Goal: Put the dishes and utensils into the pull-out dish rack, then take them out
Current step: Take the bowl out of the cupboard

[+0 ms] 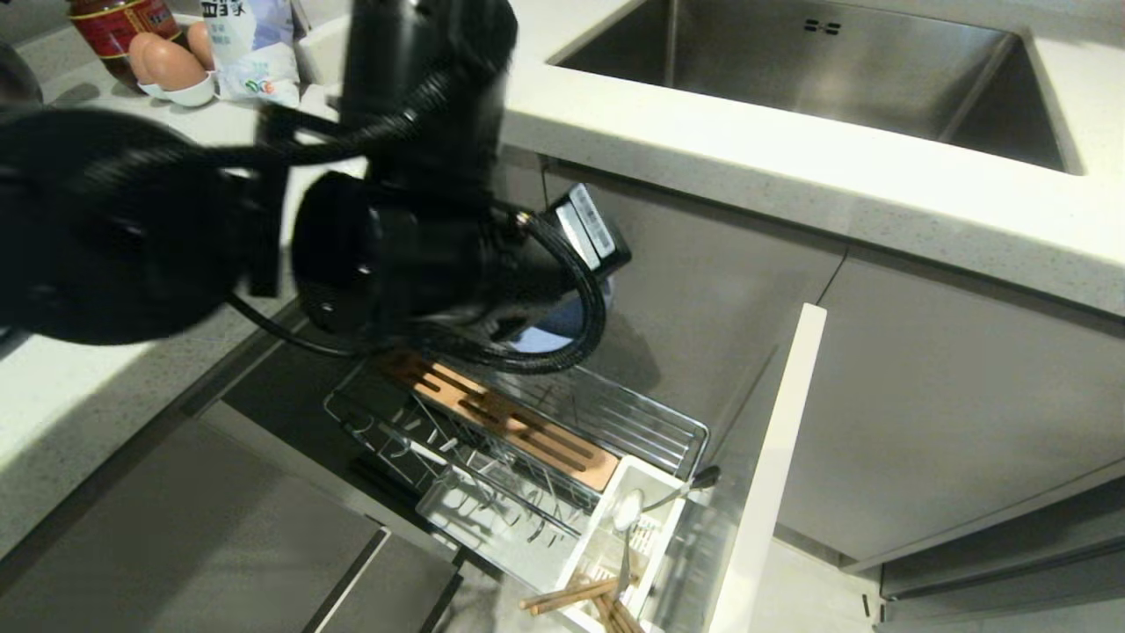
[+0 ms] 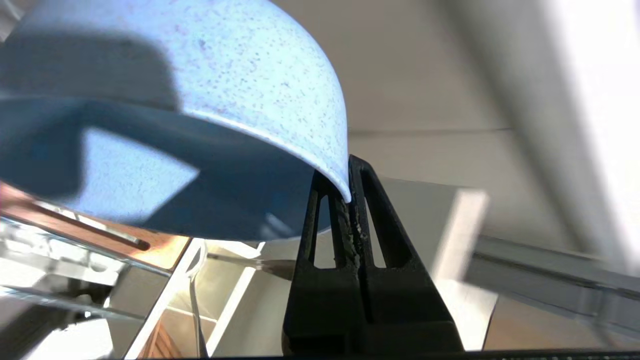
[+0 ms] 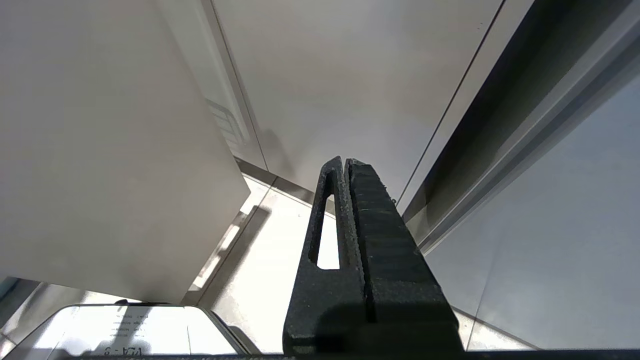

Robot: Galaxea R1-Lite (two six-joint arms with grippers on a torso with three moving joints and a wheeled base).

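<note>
The left pincer (image 2: pixel 346 200), clamped on the rim of the pale blue bowl (image 2: pixel 200 100), carries it above the pull-out dish rack (image 1: pixel 527 440), whose wooden strip (image 2: pixel 100 235) lies directly beneath the bowl; the right pincer (image 3: pixel 345 165) hangs closed and empty, farther off.

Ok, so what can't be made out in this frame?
- Head view: the left hand is hidden behind its own black arm; only a sliver of the pale blue speckled round bowl shows.
- Left wrist view: the bowl is cut off by the edge.
- Head view: the light-brown wooden chopsticks run off the bottom edge.
- Pale blue divided plate: in no view.
- Right hand: absent from the head view.
</note>
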